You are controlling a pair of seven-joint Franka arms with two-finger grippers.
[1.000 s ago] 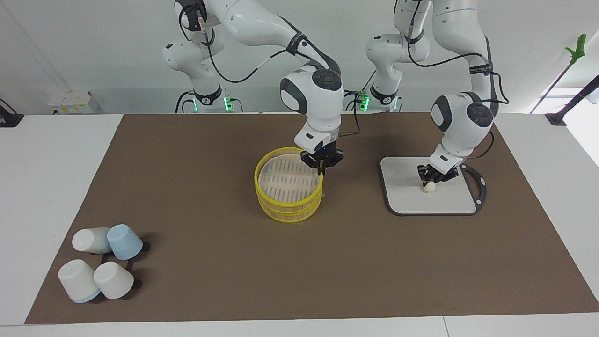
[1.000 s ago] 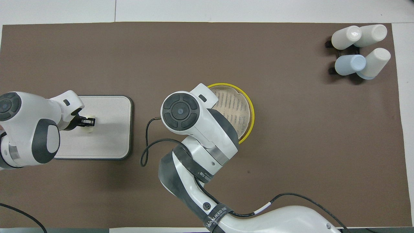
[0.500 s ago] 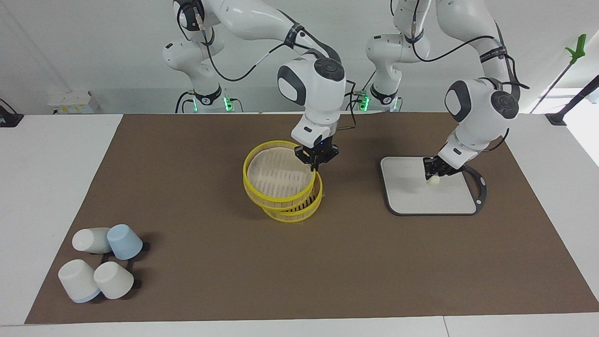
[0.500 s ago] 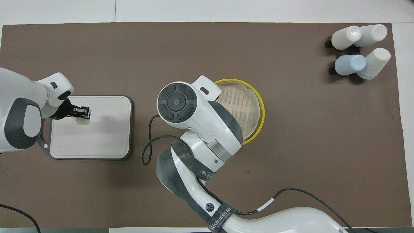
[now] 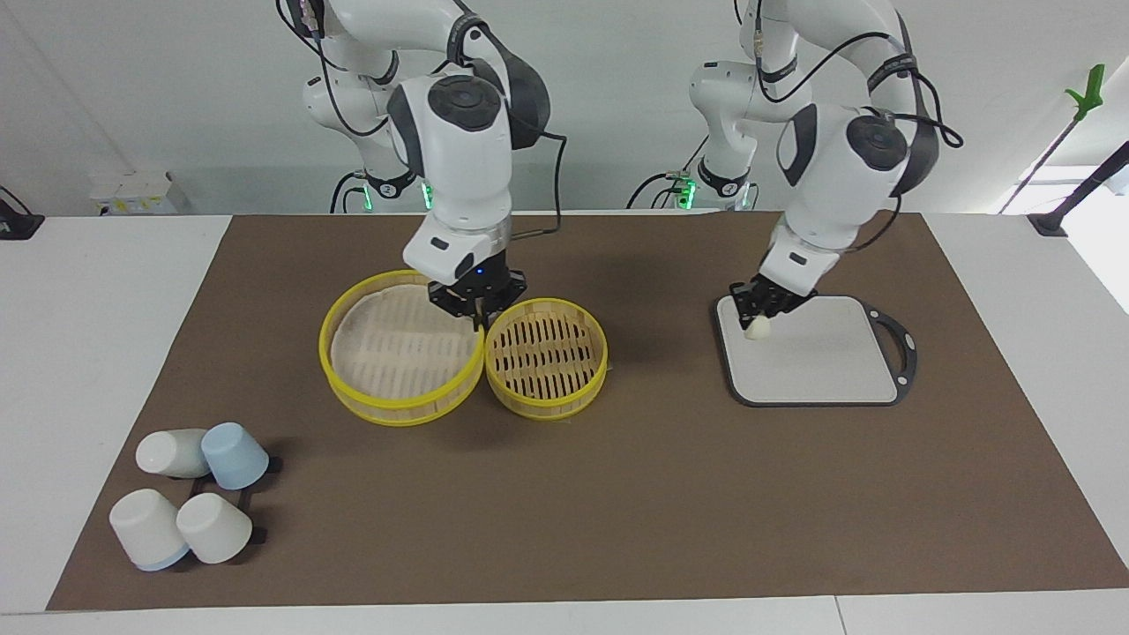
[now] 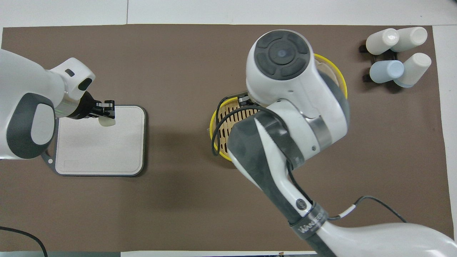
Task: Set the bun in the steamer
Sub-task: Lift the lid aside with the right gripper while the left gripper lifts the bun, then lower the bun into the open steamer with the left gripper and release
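Observation:
The steamer [image 5: 547, 357] stands open mid-table, its slatted bottom bare; in the overhead view [image 6: 223, 121] my right arm partly covers it. My right gripper [image 5: 477, 317] is shut on the rim of the yellow-rimmed lid [image 5: 401, 362] and holds it beside the steamer, toward the right arm's end; only a piece of the lid's rim [image 6: 341, 80] shows from overhead. My left gripper [image 5: 758, 316] is shut on the bun [image 5: 757, 329], held in the air over the grey board's [image 5: 820, 362] edge toward the steamer. The left gripper [image 6: 106, 113] and the bun [image 6: 107, 121] also show from overhead.
Several upturned white and pale blue cups [image 5: 190, 494] stand on a black rack at the right arm's end, farther from the robots; from overhead the cups [image 6: 398, 53] show at the mat's corner. A brown mat [image 5: 617, 494] covers the table.
My right gripper lifted the lid off the steamer and carried it toward the right arm's end. My left gripper picked the bun up off the board and moved it toward the steamer.

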